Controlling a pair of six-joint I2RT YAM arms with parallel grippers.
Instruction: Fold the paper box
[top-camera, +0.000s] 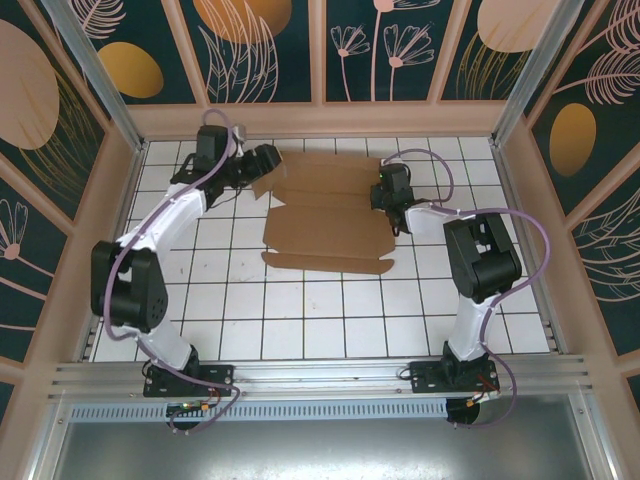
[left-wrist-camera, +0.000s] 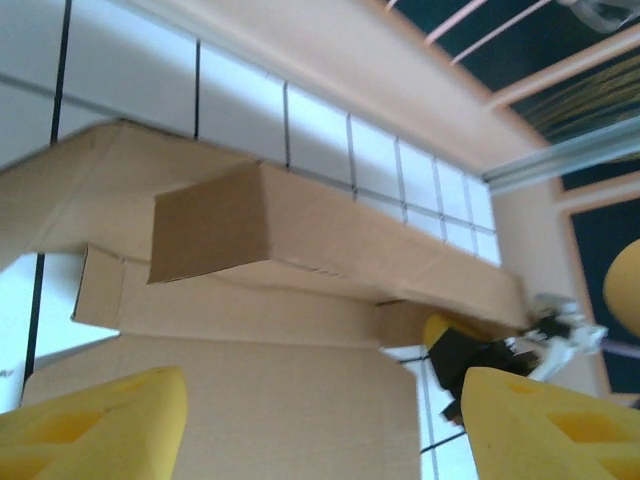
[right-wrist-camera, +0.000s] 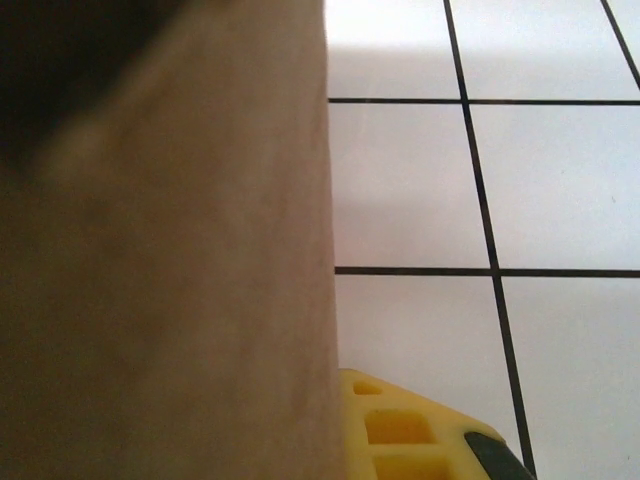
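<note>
White tiles (top-camera: 300, 320) carry the paper box (top-camera: 325, 215), partly folded, toward the far side; my right gripper (top-camera: 386, 196) pinches its right edge, my left gripper (left-wrist-camera: 325, 430) gapes empty above the left flaps, which I'd say need tucking next.

Both arms reach far forward (elbows bent, set outward). Left gripper (top-camera: 268, 163) gapes, yellow fingers (left-wrist-camera: 100, 425) well apart; right gripper (top-camera: 382, 197) is clamped on the box (top-camera: 325, 225) edge.
</note>
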